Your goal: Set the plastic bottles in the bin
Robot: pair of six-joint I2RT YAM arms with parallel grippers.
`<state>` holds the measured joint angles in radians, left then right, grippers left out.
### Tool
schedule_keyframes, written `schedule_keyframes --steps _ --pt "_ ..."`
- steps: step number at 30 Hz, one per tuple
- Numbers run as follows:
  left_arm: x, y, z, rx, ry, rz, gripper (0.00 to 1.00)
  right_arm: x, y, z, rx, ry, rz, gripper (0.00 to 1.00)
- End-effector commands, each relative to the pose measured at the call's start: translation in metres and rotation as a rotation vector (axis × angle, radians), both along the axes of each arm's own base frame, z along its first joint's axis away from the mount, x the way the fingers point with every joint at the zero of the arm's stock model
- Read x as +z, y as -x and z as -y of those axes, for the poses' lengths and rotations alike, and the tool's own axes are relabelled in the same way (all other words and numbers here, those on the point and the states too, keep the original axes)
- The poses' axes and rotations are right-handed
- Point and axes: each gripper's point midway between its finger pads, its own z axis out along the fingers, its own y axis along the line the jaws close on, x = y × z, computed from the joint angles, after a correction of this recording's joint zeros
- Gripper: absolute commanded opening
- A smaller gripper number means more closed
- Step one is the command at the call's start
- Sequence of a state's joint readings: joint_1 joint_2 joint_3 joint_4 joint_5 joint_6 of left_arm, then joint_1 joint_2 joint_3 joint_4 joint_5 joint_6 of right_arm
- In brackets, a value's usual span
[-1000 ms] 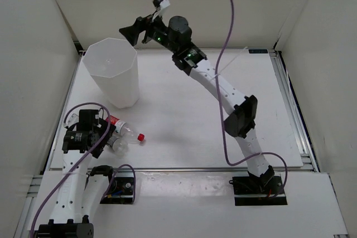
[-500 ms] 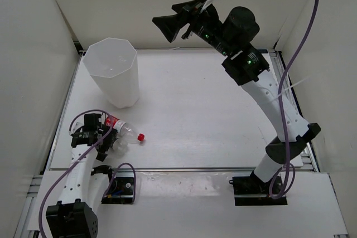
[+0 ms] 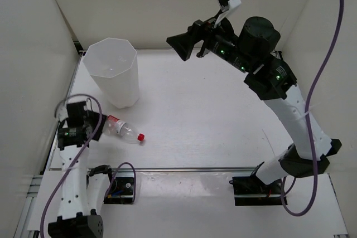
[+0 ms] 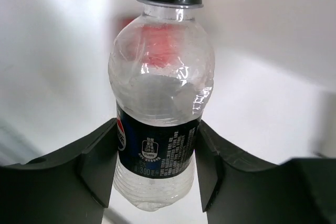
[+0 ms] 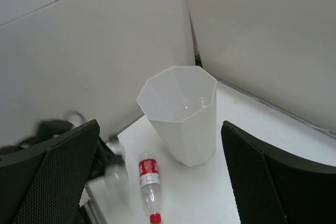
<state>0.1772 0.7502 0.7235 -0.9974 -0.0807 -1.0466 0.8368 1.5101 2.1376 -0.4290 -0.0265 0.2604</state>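
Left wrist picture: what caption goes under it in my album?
Left hand gripping a clear bottle with a black cap.

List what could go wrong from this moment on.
1. The left gripper pinches the dark-labelled bottle low on its smooth, round body, with most of it beyond the fingers. It may slip or pivot on the way.
2. The bin is tall and close to the left arm. A low carry could hit its wall and tip it.
3. The red-labelled bottle lies on its side nearby, so a nudge could roll it.
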Motion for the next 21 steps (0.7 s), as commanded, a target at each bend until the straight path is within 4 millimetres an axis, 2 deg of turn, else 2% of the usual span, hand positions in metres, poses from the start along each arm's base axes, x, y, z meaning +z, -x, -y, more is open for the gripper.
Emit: schedule_keyframes --steps 1,3,4,5,6,7,9,10,11,12,13,14,15,16,17,19,20,21 --pt "0.138 -0.012 -0.003 -0.020 -0.077 0.331 0.56 -0.017 0.002 0.020 -0.068 0.028 -0.058 1.00" --pt "0.198 -0.031 -0.005 -0.091 -0.158 0.488 0.56 -0.037 -0.002 0.019 -0.080 0.058 -0.103 1.00" --pt "0.249 -0.037 -0.005 -0.117 -0.213 0.617 0.56 -0.044 -0.002 0.017 -0.079 0.063 -0.129 1.00" --pt "0.284 -0.049 -0.009 -0.148 -0.293 0.711 0.57 -0.048 -0.002 0.016 -0.078 0.058 -0.149 1.00" --pt "0.304 -0.058 -0.011 -0.163 -0.333 0.752 0.59 -0.048 -0.002 0.016 -0.078 0.058 -0.149 1.00" --pt "0.318 -0.078 -0.022 -0.147 -0.377 0.758 0.60 -0.048 -0.002 0.016 -0.078 0.058 -0.149 1.00" --pt "0.335 -0.107 -0.032 -0.149 -0.445 0.780 0.62 -0.051 -0.004 0.007 -0.053 0.061 -0.162 1.00" --pt "0.340 -0.136 -0.033 -0.174 -0.455 0.765 0.62 -0.043 0.000 0.008 -0.042 0.048 -0.150 1.00" --pt "0.346 -0.149 -0.032 -0.208 -0.488 0.758 0.62 -0.048 -0.003 0.004 -0.041 0.051 -0.166 1.00" --pt "0.353 -0.164 -0.023 -0.253 -0.503 0.764 0.62 -0.044 -0.001 0.004 -0.030 0.045 -0.160 1.00" --pt "0.365 -0.187 -0.023 -0.265 -0.533 0.766 0.64 -0.047 -0.002 0.000 -0.022 0.052 -0.166 1.00" --pt "0.367 -0.196 -0.022 -0.294 -0.585 0.750 0.66 -0.047 -0.001 0.000 -0.012 0.053 -0.165 1.00" --pt "0.366 -0.205 -0.012 -0.325 -0.608 0.742 0.70 -0.047 -0.001 -0.001 -0.012 0.053 -0.165 1.00" --pt "0.356 -0.218 -0.017 -0.315 -0.647 0.692 0.77 -0.047 -0.001 -0.001 -0.012 0.053 -0.165 1.00" --pt "0.361 -0.220 -0.017 -0.316 -0.677 0.691 0.96 -0.048 0.001 0.001 -0.012 0.054 -0.166 1.00" --pt "0.362 -0.218 -0.011 -0.337 -0.710 0.679 1.00 -0.049 -0.002 0.007 -0.034 0.053 -0.167 1.00" --pt "0.374 -0.210 -0.016 -0.309 -0.735 0.692 1.00 -0.049 0.000 0.009 -0.034 0.053 -0.167 1.00" --pt "0.381 -0.202 -0.012 -0.304 -0.739 0.712 1.00 -0.045 -0.004 0.017 -0.059 0.044 -0.161 1.00"
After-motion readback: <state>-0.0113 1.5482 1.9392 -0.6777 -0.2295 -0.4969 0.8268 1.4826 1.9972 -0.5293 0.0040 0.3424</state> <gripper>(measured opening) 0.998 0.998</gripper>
